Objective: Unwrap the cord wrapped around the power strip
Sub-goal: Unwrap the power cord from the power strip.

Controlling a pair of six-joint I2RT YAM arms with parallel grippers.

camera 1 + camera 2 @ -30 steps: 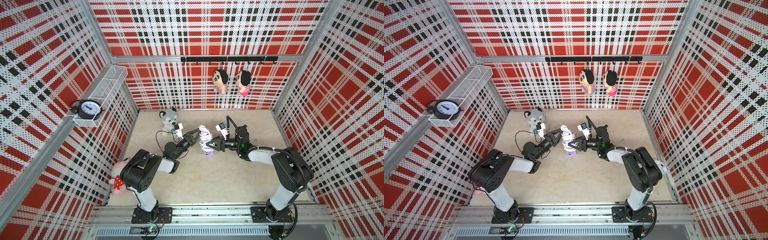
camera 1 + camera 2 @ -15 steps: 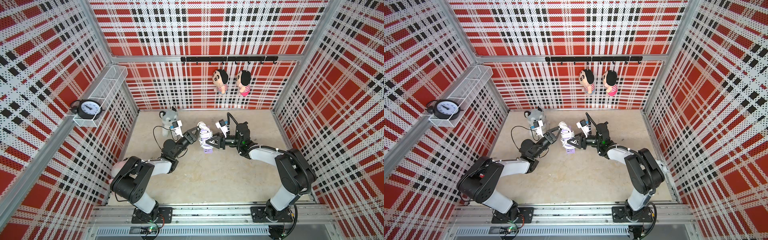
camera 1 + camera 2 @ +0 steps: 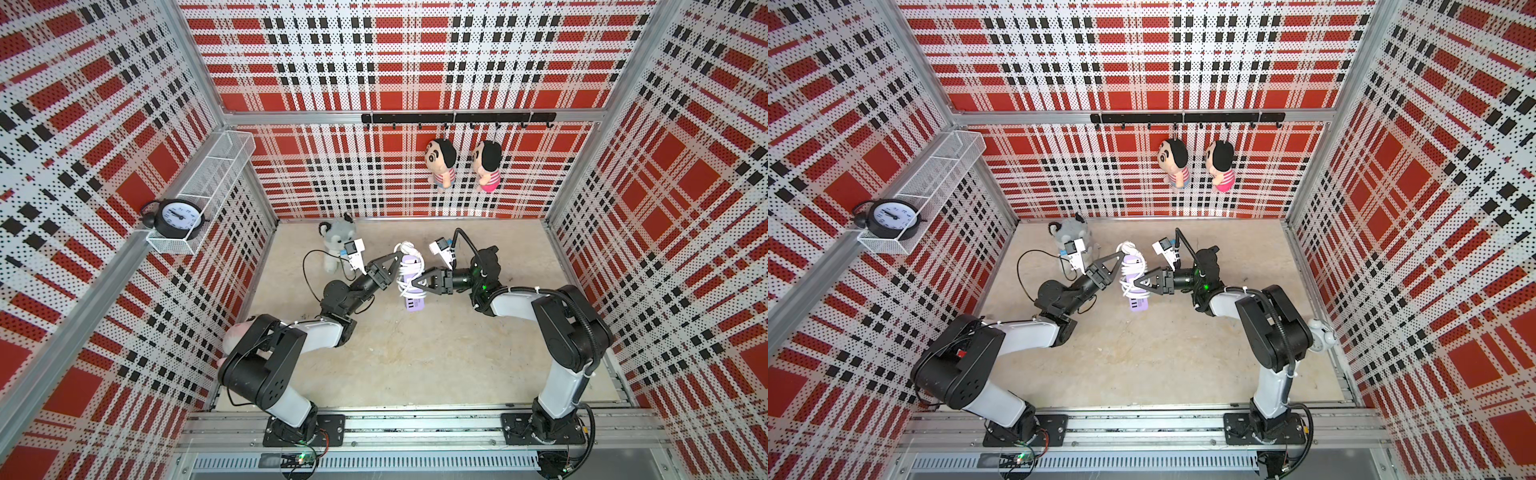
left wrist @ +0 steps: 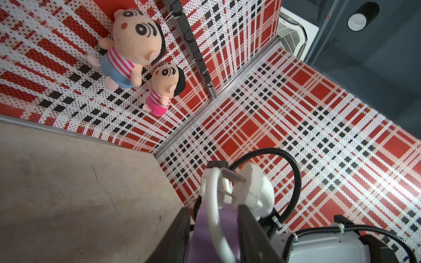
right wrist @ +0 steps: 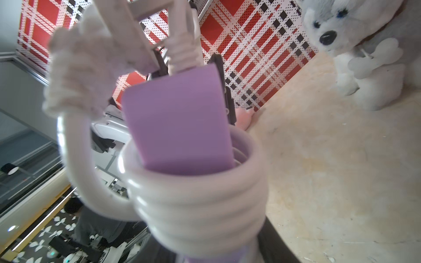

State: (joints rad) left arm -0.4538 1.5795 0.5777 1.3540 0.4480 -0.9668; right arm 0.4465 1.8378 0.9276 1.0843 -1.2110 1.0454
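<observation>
1. In both top views, the power strip (image 3: 414, 306) (image 3: 1139, 304) is sitting over the middle of the worktop (image 3: 415, 365) (image 3: 1142, 365), nearer its back edge, with the cord (image 3: 409, 287) (image 3: 1128, 287) coiling around it. The right pincer (image 3: 417, 284) (image 3: 1138, 286) is clamping the wrapped strip from one side, its jaws standing partly apart around it. The left pincer (image 3: 395, 269) (image 3: 1116, 269) is reaching the strip's far end from the other side. The clock (image 3: 178, 214) (image 3: 892, 216) is showing dial numbers too small to read.
2. In the left wrist view, the left pincer's dark fingers (image 4: 177, 239) are closely flanking the strip (image 4: 200, 241) and one cord loop (image 4: 215, 223). Whether they are pressing, I cannot tell. The plug (image 4: 252, 191) is sticking out past the strip's end.
3. In the right wrist view, the strip (image 5: 177, 123) is rising out of the cord coils (image 5: 198, 200). The right pincer's fingers (image 5: 275, 248) are hugging those coils, and the plug (image 5: 77, 68) is showing blurred.
</observation>
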